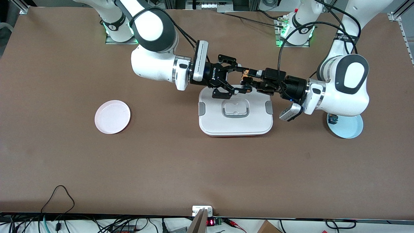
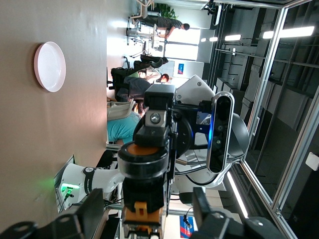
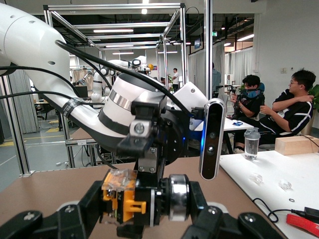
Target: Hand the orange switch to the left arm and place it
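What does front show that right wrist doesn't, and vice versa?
Front only: the box beneath both grippers, a pink plate toward the right arm's end, a blue plate holding a small blue part under the left arm.

Right wrist only: the lab backdrop with seated people, and a water bottle on a side table.

Both: the right gripper shut on the orange switch, with the left gripper open around it.

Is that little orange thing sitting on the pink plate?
No, the pink plate lies bare, while the orange switch is up in the air over the box, between the two grippers.
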